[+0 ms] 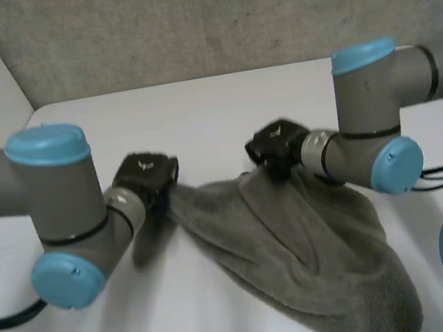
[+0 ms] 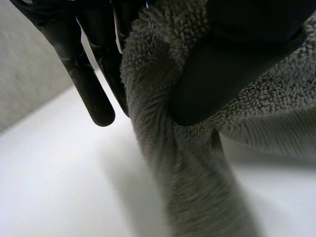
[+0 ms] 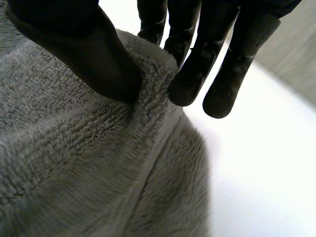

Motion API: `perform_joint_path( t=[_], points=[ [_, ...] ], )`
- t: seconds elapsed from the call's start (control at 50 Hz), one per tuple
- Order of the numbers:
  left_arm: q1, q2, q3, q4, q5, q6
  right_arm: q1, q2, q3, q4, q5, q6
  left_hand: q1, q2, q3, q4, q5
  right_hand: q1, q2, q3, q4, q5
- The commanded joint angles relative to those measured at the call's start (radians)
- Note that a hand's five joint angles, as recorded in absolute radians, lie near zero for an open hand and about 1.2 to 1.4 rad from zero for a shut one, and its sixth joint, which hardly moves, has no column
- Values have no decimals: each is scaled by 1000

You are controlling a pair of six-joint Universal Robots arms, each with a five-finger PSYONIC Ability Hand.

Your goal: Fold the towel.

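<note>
A grey terry towel (image 1: 302, 246) hangs between my two hands and trails down onto the white table (image 1: 197, 119) toward the front right. My left hand (image 1: 149, 177) holds its left upper corner. In the left wrist view the thumb (image 2: 222, 74) presses the towel (image 2: 163, 98) against the fingers (image 2: 91, 94). My right hand (image 1: 276, 147) holds the right upper corner. In the right wrist view its thumb (image 3: 94, 59) pinches the towel's edge (image 3: 74, 148) against the fingers (image 3: 190, 74).
A grey wall (image 1: 223, 14) runs behind the table's far edge. Bare table lies beyond both hands and at the front left. My arms' elbows (image 1: 63, 233) (image 1: 376, 133) stand low on either side of the towel.
</note>
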Motion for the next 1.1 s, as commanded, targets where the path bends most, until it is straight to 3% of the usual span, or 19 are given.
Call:
perform_joint_path(
  t=[0.02,0.04,0.06,0.08,0.1,0.12,0.14,0.18,0.26,0.38,0.58,0.74,0.9,0.94,1.0,1.04,1.1],
  points=[
    [9,16,202,101,-30,10,-10,-202,4,-395,165,22,242,199,200,199,221,65,66,63,63,65],
    [10,32,240,187,-70,6,-10,-203,4,-396,166,22,242,199,200,199,221,65,66,63,63,65],
    [12,55,251,288,-128,3,-15,-287,106,-575,196,36,242,199,200,199,221,65,66,63,63,65],
    [12,55,252,289,-128,3,-24,-386,206,-743,224,45,242,199,200,199,221,65,66,63,63,65],
    [9,84,244,397,-180,9,-24,-387,207,-744,224,45,242,199,200,199,221,65,66,63,63,65],
    [9,113,229,494,-220,12,-47,-480,301,-872,230,50,242,199,200,199,221,65,66,63,63,65],
    [9,113,228,495,-220,12,-64,-545,378,-928,221,50,242,199,200,199,221,65,66,63,63,65],
    [13,153,166,636,-236,10,-73,-560,418,-929,201,51,242,199,200,199,221,65,66,63,63,65],
    [16,165,80,687,-207,10,-73,-561,466,-872,144,58,242,199,200,199,221,65,66,63,63,65],
    [12,158,-93,681,-142,10,-73,-561,589,-755,71,50,242,199,200,199,221,65,66,63,63,65],
    [41,121,-372,679,-134,13,-87,-467,767,-691,20,31,242,199,200,199,221,65,66,63,63,65],
    [33,70,-477,638,-134,16,-85,-399,865,-623,8,-119,242,199,200,199,221,65,66,63,63,65],
    [32,125,-526,477,-134,45,-89,-424,911,-528,8,-168,-34,-76,-76,-76,-55,65,66,63,63,65],
    [30,171,-545,408,-134,55,-93,-482,946,-508,5,-169,-218,-261,-260,-260,-239,65,66,63,63,65],
    [29,199,-557,375,-134,56,-107,-533,998,-499,-3,-171,-319,-361,-360,-361,-340,65,66,63,63,65],
    [24,262,-583,316,-134,58,-115,-560,1026,-499,-5,-171,-623,-665,-664,-665,-644,65,66,63,63,65],
    [19,296,-592,291,-133,58,-145,-626,1089,-501,-6,-174,-750,-793,-792,-792,-771,65,66,63,63,65]
  ],
)
